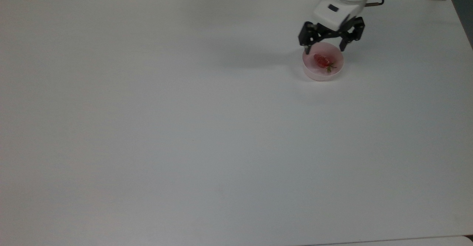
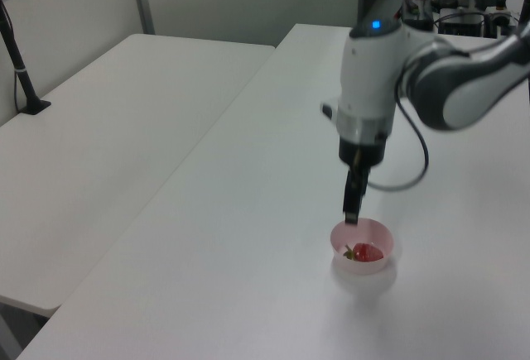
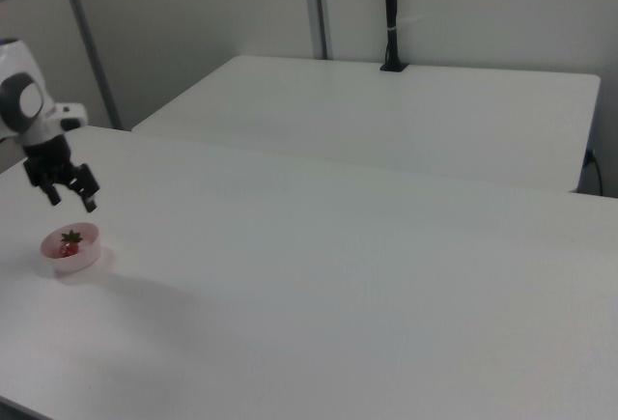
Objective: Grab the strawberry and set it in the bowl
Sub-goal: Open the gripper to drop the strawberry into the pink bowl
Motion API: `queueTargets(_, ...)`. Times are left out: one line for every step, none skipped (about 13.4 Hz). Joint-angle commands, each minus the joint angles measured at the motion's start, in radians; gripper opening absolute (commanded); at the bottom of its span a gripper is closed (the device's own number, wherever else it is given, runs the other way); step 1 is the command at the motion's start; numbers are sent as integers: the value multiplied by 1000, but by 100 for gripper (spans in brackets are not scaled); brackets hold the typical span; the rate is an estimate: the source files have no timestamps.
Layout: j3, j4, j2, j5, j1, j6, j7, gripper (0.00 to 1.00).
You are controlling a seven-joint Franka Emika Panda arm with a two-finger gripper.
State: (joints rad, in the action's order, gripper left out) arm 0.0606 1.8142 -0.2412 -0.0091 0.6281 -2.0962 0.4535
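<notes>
The red strawberry point(image 1: 321, 60) lies inside the pale pink bowl point(image 1: 313, 72), its green cap toward the top view's right. The left view shows the strawberry point(image 2: 368, 252) resting in the bowl point(image 2: 344, 260), and the right view shows the strawberry point(image 3: 69, 244) in the bowl point(image 3: 85, 257) too. My gripper point(image 1: 325, 49) hovers just above the bowl's far rim, open, with nothing between its black fingers. In the left view the gripper point(image 2: 353, 211) hangs over the bowl; in the right view the gripper point(image 3: 70, 201) sits above it.
The bowl stands on a wide white table point(image 1: 184, 127). A second white table point(image 2: 108, 128) adjoins it on the left view's left. A black post point(image 3: 391, 14) rises at the far table's back edge in the right view.
</notes>
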Motion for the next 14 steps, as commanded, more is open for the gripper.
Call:
queueTargets(-151,-4,155,-112,-334,163,-34,100)
queueTargets(-153,-15,177,-115,-397,210,-94,100)
queueTargets(-153,-29,198,-115,-457,252,-167,100)
queueTargets(-148,-44,221,-112,-523,298,-241,100)
queueTargets(-143,-53,230,-114,-553,314,-266,100)
queueTargets(-133,-53,240,-117,-580,318,-280,100)
queueTargets(-117,-53,243,-117,-600,318,-304,100)
queueTargets(-104,-53,241,-117,-603,318,-323,100)
queueTargets(-73,-55,241,-117,-605,318,-328,100)
queueTargets(-53,-58,241,-111,-605,317,-329,100)
queueTargets(-44,-59,237,-109,-604,311,-326,100)
queueTargets(-42,-59,237,-109,-604,311,-326,100)
queueTargets(-35,-59,237,-109,-604,312,-329,100)
queueTargets(-27,-59,237,-109,-600,314,-329,100)
